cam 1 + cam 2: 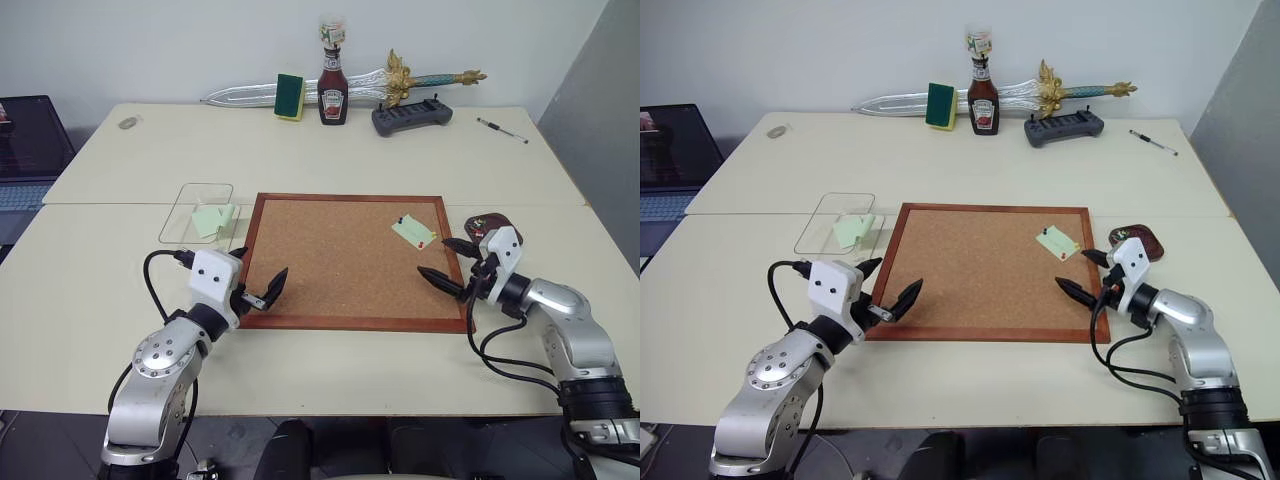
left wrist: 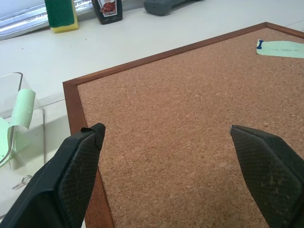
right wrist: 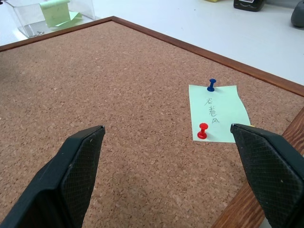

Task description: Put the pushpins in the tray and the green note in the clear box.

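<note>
The green note (image 3: 216,113) lies on the corkboard (image 1: 340,260) near its far right corner. It is held by the pushpins, a blue-headed one, a red-headed one and a yellow one. My right gripper (image 1: 435,257) stands open at the board's right edge, just in front of the note and not touching it. The tray (image 1: 493,222), dark reddish-brown, sits just off the board's right side and is partly hidden behind that gripper. The clear box (image 1: 184,213) stands left of the board with pale green paper (image 1: 212,220) in it. My left gripper (image 1: 257,272) is open and empty over the board's near left corner.
Along the far table edge lie a toy sword (image 1: 250,94), a green sponge (image 1: 290,95), a ketchup bottle (image 1: 333,90), a dark grey rack (image 1: 411,116) and a pen (image 1: 502,130). A laptop (image 1: 25,150) sits at the far left.
</note>
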### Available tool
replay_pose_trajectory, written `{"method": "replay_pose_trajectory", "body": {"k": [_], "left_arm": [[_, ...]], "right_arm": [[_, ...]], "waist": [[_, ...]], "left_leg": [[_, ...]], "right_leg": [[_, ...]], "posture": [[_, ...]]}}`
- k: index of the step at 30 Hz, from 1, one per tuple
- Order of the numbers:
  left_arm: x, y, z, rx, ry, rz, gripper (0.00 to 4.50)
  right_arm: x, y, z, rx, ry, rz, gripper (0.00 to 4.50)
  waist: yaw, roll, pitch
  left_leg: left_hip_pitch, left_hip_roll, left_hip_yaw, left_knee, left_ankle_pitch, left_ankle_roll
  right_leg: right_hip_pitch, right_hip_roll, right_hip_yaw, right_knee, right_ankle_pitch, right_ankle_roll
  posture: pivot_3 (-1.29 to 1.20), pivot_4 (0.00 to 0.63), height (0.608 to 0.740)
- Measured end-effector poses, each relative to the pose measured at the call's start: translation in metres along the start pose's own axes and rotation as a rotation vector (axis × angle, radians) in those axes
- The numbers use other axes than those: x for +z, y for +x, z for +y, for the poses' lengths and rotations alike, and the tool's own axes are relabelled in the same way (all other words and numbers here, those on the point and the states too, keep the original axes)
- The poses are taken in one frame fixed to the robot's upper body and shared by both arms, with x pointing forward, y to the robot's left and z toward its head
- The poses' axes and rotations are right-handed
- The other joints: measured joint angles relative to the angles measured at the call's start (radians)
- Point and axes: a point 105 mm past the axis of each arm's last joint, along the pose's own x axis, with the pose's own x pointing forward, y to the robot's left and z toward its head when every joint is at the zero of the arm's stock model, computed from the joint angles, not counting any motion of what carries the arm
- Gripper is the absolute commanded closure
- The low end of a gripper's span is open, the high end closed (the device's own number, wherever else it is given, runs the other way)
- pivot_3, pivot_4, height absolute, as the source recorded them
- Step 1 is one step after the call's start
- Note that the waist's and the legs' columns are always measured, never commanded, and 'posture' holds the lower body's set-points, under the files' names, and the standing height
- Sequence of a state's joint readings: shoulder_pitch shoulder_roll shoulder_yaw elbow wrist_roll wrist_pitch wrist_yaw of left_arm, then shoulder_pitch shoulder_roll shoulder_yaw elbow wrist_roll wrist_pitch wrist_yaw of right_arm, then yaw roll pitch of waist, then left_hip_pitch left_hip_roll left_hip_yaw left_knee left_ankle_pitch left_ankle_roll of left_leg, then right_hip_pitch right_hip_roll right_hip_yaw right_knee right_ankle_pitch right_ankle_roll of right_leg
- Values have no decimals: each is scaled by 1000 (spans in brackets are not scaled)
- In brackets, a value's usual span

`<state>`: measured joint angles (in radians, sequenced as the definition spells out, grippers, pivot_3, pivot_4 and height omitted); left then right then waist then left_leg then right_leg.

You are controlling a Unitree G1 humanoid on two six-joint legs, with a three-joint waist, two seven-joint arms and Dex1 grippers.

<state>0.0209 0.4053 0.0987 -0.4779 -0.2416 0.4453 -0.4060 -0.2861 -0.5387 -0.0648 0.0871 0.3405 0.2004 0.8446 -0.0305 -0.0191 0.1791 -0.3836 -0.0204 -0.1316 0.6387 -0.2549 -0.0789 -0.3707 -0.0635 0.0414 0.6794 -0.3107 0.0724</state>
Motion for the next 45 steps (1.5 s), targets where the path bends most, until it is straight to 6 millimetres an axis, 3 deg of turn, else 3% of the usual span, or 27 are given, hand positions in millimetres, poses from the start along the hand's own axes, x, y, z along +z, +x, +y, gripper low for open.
{"method": "replay_pose_trajectory", "body": {"k": [7,13,18,21,24,27,33,41,43,45], "left_arm": [[11,5,4,21,39,-45,50],[7,8,7,29,45,-19,50],[12,13,1,-53,30,-43,50],[19,15,-3,-111,36,-73,421],[20,24,-2,-167,51,-73,1178],[20,30,-5,-199,51,-67,1599],[15,55,-26,-372,78,-12,2659],[15,83,-46,-459,54,-20,4145],[11,89,-48,-463,41,-9,4460],[6,92,-50,-466,32,7,4460]], "right_arm": [[-3,-1,-3,-9,3,-1,0],[-6,-3,-1,-3,12,7,0],[-10,-6,5,16,20,20,0],[-8,-6,6,20,15,18,0],[-3,-8,6,22,8,14,0],[-1,-9,7,24,8,11,0],[6,-6,11,24,-6,-1,0],[8,0,18,31,-2,-4,0],[11,1,19,25,-5,-8,0],[12,2,19,25,-7,-8,0]], "waist": [[0,0,0],[0,0,0],[-1,0,0],[-1,0,0],[0,0,0],[0,0,0],[-1,0,0],[-2,0,0],[-2,0,0],[-2,0,0]], "left_leg": [[0,0,0,0,0,0],[0,0,0,0,0,0],[0,0,0,0,0,0],[0,0,0,0,0,0],[0,0,0,0,0,0],[0,0,0,0,0,0],[0,0,0,0,0,0],[-1,0,0,0,0,0],[-1,0,0,0,0,0],[-1,0,0,0,0,0]], "right_leg": [[0,0,0,0,0,0],[0,0,0,0,0,0],[-1,0,0,0,0,0],[0,0,0,0,0,0],[0,0,0,0,0,0],[0,0,0,0,0,0],[-1,0,0,0,0,0],[-1,0,0,0,0,0],[-2,0,0,0,0,0],[-2,0,0,0,0,0]], "posture": [[0,150,740],[0,150,740],[0,150,740],[0,150,740],[0,150,740],[0,150,740],[0,150,740],[0,150,740],[0,150,740],[0,150,740]]}}
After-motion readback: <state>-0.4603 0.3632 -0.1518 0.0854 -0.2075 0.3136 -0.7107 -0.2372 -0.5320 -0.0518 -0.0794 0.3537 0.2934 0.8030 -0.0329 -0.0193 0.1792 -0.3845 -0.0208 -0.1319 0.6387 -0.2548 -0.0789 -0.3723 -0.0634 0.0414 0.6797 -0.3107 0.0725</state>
